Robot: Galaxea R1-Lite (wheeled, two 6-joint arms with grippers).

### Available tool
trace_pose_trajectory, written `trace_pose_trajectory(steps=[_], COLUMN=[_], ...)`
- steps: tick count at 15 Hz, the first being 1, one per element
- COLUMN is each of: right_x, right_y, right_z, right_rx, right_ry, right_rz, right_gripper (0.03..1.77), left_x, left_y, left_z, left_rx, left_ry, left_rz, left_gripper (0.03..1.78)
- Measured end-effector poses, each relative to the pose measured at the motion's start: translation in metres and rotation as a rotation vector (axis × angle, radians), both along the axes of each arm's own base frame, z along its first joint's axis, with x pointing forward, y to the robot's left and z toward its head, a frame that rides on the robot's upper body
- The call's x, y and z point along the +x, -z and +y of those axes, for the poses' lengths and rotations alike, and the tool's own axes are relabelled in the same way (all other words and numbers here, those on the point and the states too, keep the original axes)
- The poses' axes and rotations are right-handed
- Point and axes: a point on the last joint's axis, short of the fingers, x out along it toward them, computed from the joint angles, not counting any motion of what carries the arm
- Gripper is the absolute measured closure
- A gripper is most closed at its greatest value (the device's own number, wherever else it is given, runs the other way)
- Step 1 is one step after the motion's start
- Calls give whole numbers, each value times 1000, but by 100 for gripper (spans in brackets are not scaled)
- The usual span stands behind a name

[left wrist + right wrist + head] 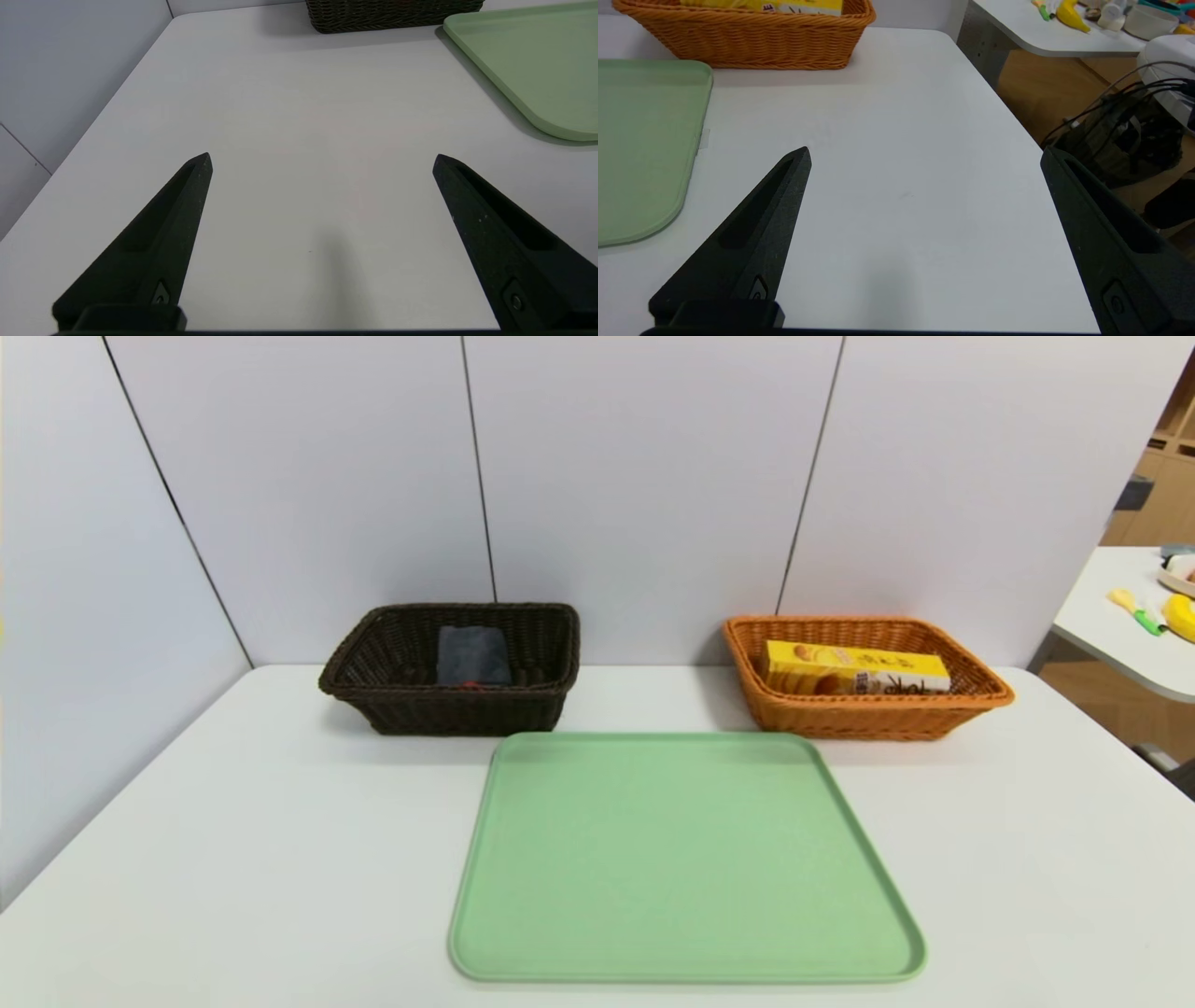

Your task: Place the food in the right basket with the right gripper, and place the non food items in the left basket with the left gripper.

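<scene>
Lying in right basket, carton.

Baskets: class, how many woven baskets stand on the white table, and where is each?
2. The dark brown basket stands behind the green tray's left corner; the orange basket stands behind its right corner. None appears hidden.
</scene>
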Motion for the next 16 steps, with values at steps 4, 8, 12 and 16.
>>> trace_pose_trajectory(steps=[4, 8, 12, 16], right_x=[-6, -9, -10, -10], right_y=[27, 46, 54, 54], right_z=[4, 6, 6, 6], right_rx=[-6, -6, -2, 1], right_ry=[-187, -297, -305, -303], right_rz=[-100, -76, -23, -23], right_gripper=[10, 10, 10, 10], left_x=[0, 0, 0, 0], left_y=[0, 0, 0, 0], left_z=[0, 0, 0, 0], left_rx=[1, 1, 0, 0], left_ry=[0, 0, 0, 0], left_rz=[0, 0, 0, 0], left_gripper=[12, 12, 12, 12])
